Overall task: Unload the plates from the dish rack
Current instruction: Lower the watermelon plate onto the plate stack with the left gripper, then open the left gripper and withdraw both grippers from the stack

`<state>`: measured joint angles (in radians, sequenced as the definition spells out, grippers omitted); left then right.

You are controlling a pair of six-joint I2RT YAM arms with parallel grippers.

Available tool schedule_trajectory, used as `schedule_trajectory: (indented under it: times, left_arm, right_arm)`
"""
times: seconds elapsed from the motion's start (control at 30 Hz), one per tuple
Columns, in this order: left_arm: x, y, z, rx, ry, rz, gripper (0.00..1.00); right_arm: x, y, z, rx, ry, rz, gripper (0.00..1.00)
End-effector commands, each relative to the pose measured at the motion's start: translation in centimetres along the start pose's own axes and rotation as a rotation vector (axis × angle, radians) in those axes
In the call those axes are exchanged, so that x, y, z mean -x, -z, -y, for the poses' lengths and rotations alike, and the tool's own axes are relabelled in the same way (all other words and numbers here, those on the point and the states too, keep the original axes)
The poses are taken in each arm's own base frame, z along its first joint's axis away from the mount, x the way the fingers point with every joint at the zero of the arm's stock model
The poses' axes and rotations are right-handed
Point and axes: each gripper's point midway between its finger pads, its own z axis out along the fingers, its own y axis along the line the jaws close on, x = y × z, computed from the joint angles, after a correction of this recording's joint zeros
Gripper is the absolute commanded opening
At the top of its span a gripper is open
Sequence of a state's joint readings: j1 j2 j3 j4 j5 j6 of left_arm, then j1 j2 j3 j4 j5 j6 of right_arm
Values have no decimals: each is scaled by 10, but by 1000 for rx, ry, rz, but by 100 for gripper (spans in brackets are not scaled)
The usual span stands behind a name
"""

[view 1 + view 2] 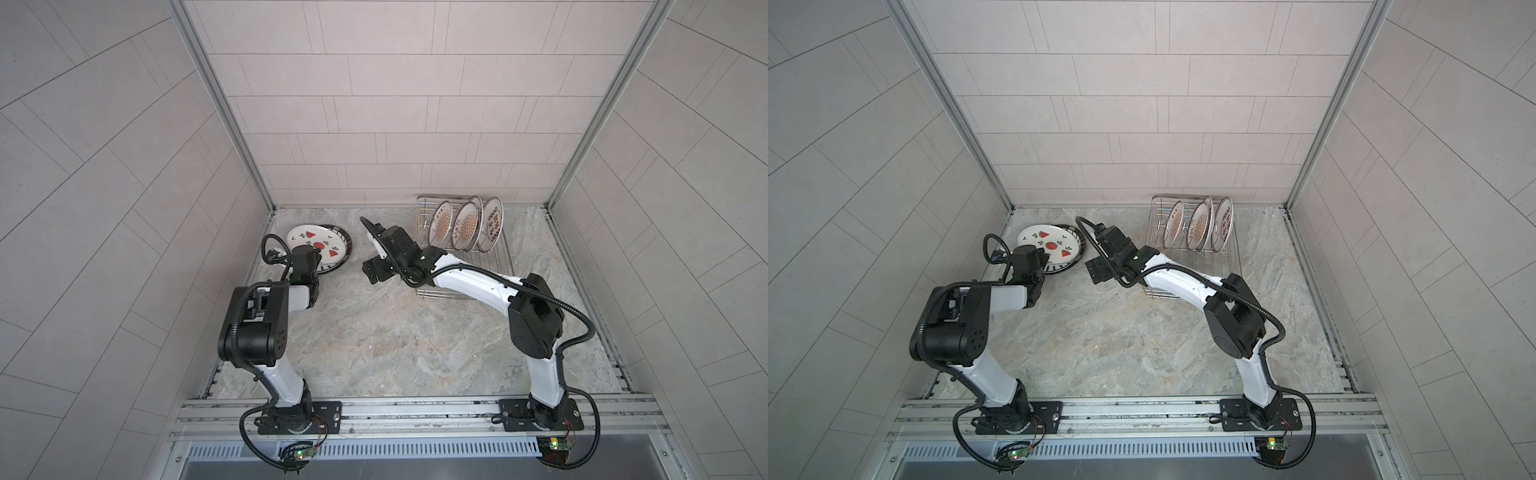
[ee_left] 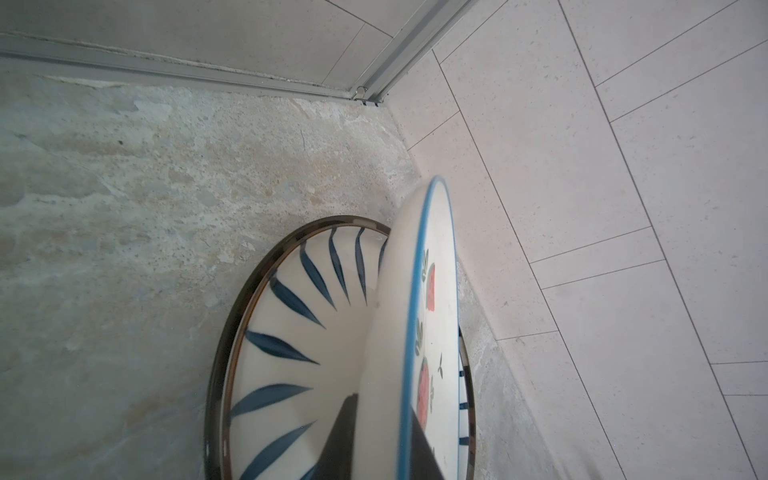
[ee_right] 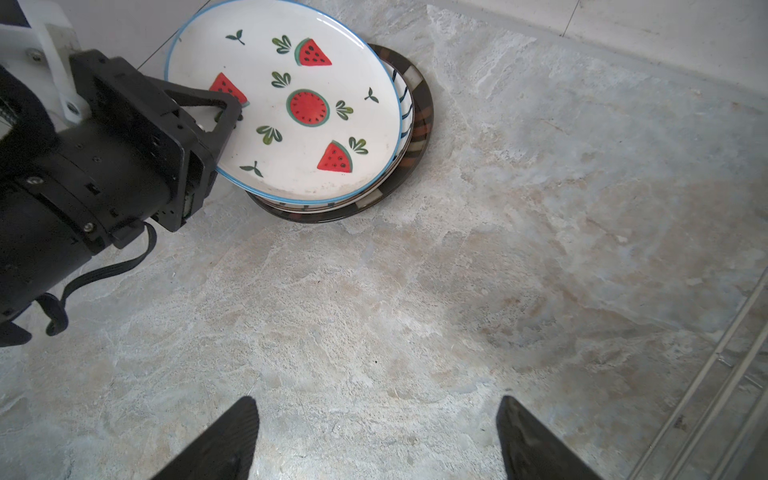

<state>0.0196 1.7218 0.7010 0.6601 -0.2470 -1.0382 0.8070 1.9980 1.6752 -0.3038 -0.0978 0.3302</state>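
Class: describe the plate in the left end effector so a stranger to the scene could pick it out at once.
On the marble tabletop, look to the far left corner, where plates are stacked. The watermelon plate sits tilted on top, its rim pinched by the left end effector. Only it shows red watermelon slices and a thin blue edge; the dark-rimmed plate beneath lies flat.

walls [image 1: 374,104]: pale tiled panels | floor [image 1: 374,332]: grey-beige marbled slab | corners: aluminium posts [image 1: 224,104] | light: even
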Motion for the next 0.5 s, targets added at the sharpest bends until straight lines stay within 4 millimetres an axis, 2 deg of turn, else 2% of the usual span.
schedule_trajectory:
  times: [0.0, 0.13, 0.33, 0.47]
  left_arm:
    - [-1, -5, 13, -40, -21, -3, 18]
    - [-5, -7, 6, -19, -41, -13, 21]
    - [-1, -7, 4, 19, -109, -8, 31]
    - [4, -7, -2, 64, -146, 16, 32]
  right_arm:
    - [-8, -3, 1, -19, -4, -19, 91]
    - [-9, -4, 2, -25, -5, -22, 91]
    - [-10, -3, 3, -30, -5, -24, 90]
    - [-10, -2, 4, -36, -6, -22, 90]
